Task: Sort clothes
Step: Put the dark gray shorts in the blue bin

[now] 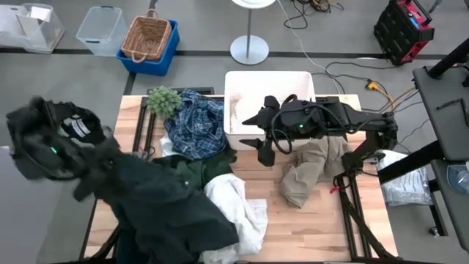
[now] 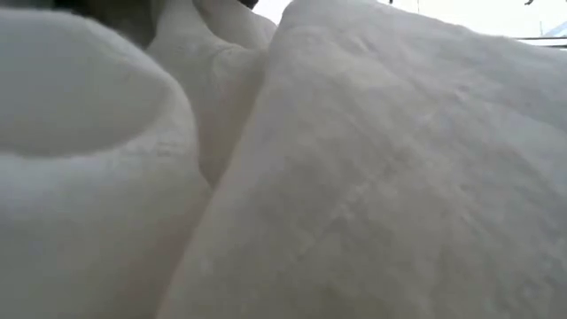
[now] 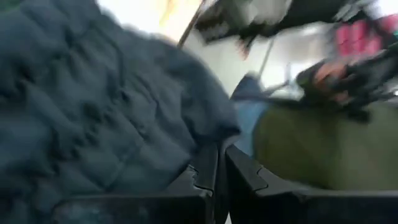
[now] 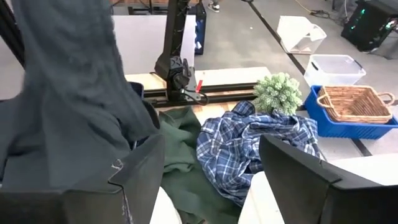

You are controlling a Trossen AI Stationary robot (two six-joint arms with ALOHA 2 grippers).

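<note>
Left pincer (image 3: 217,180), clenched on a dark grey garment (image 1: 157,205), lifts it at the tabletop's (image 1: 322,227) left side; right pincer (image 1: 265,150) hangs spread and empty beside the white bin (image 1: 267,79). Sorting looks barely begun: something pale may lie in the bin, but I cannot tell what. Elsewhere I count one plaid shirt (image 1: 196,125), one dark green piece (image 1: 192,170), one white (image 1: 238,209), one khaki (image 1: 311,172), all loose.

From where I stand, nothing readable shows anywhere: no words, brand marks, labels or numbers on the clothes (image 1: 194,125), the white bin (image 1: 267,81), the blue crate (image 1: 165,48) or either arm.
</note>
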